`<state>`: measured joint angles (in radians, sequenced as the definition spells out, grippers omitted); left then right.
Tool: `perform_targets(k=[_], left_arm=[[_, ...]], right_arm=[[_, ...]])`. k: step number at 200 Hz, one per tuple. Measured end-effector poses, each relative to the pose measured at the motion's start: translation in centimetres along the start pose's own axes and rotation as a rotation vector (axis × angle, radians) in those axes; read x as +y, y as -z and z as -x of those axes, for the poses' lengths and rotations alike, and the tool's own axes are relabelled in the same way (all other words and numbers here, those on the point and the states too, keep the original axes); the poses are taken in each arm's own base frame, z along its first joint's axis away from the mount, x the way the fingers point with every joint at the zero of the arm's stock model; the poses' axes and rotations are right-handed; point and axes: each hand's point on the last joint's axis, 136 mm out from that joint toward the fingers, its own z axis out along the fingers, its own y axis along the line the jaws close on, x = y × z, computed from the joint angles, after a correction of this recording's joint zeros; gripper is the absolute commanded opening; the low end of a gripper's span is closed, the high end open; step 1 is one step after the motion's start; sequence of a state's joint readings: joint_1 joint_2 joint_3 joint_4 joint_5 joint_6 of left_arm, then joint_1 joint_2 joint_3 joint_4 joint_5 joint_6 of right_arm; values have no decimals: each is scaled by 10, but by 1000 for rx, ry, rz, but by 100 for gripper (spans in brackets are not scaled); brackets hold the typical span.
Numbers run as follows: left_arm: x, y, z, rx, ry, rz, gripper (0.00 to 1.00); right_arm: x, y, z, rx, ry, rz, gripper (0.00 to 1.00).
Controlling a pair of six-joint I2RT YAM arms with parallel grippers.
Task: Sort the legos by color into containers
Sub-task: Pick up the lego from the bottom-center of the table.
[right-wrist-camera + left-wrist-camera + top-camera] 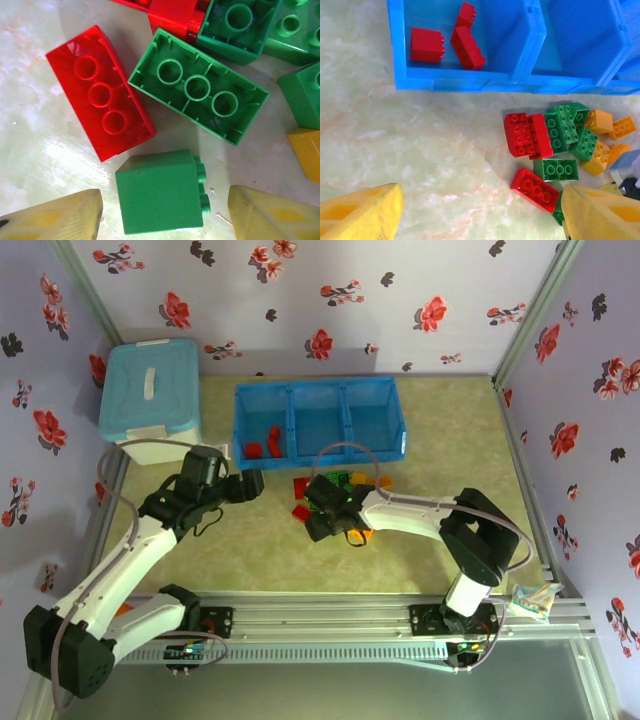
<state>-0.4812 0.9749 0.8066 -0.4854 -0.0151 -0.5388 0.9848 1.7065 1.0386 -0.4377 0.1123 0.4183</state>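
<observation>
Right gripper (165, 197) up close: jaws parted, straddling a green brick (159, 192) lying on its side, a gap at each flank. Just beyond crowd a red brick (100, 92) and an upturned green brick (199, 86). Left gripper (481, 190) hangs with its jaws wide over open worktop (420, 140), loose legos (560, 132) piled to its right. Blue tray (455, 82) ahead, three red bricks (426, 45) in its left compartment.
</observation>
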Motion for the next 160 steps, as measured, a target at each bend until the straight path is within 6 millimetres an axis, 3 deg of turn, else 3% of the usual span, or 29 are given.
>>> perform_targets(k=[45, 91, 134, 160], left_arm=[[11, -1, -25, 36, 25, 14, 80], [13, 0, -33, 39, 38, 12, 78], [13, 2, -39, 44, 38, 6, 77], [11, -2, -53, 73, 16, 4, 76]], right_arm=[[-3, -11, 0, 34, 27, -50, 62], [-2, -13, -2, 47, 42, -57, 32], [-2, -5, 0, 41, 48, -54, 31], [-1, 22, 25, -27, 59, -65, 32]])
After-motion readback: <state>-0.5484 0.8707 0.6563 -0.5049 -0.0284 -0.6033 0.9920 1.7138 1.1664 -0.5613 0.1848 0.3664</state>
